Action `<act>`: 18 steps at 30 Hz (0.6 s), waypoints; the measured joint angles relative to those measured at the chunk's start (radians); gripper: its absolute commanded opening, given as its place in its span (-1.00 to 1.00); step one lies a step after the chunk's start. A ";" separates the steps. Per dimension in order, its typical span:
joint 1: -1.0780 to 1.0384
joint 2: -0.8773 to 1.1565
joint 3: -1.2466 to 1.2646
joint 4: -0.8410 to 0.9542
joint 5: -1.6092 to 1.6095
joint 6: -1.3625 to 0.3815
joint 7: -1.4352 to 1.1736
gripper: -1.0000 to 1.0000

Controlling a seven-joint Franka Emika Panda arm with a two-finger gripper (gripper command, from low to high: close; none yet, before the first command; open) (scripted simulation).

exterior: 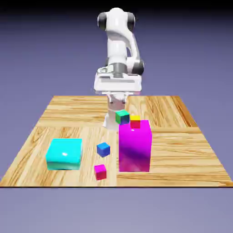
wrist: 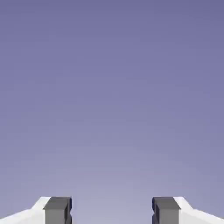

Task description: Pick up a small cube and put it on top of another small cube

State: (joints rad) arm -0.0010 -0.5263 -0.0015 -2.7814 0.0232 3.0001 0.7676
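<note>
The small cube (exterior: 100,171), tiny and glossy magenta-pink, sits on the wooden table (exterior: 182,150) near its front edge. Another small cube (exterior: 103,149), blue and the same size, rests just behind it, with a gap between them. My gripper (exterior: 117,98) hangs high over the table's far side, well behind both cubes. In the hand view the gripper (wrist: 112,212) shows two grey fingertips (wrist: 57,211) standing wide apart with nothing between them. That view holds only the plain blue-violet backdrop, so neither cube appears in it.
A big cyan block (exterior: 64,154) lies at the exterior view's left of the blue cube. A tall magenta block (exterior: 134,145) stands at its right. At the top of that block are a small green cube (exterior: 122,117) and a small red-and-yellow cube (exterior: 135,122).
</note>
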 measured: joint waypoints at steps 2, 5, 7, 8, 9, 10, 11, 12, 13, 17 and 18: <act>-0.022 0.072 -0.002 0.047 0.038 -0.061 0.044 0.00; -0.054 0.181 -0.006 0.119 0.096 -0.153 0.110 0.00; -0.076 0.254 -0.009 0.166 0.135 -0.214 0.154 0.00; -0.087 0.290 -0.010 0.190 0.154 -0.244 0.176 0.00; -0.097 0.326 -0.011 0.213 0.173 -0.275 0.198 0.00; -0.108 0.362 -0.012 0.237 0.192 -0.306 0.220 0.00; -0.119 0.399 -0.013 0.261 0.212 -0.336 0.242 0.00; -0.132 0.435 -0.015 0.284 0.231 -0.367 0.264 0.00; -0.146 0.471 -0.016 0.308 0.250 -0.397 0.286 0.00; -0.187 0.616 -0.021 0.403 0.327 -0.520 0.374 0.00; -0.196 0.652 -0.022 0.427 0.346 -0.550 0.396 0.00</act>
State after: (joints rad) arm -0.1969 0.1261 -0.0234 -2.3547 0.3695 2.4501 1.1640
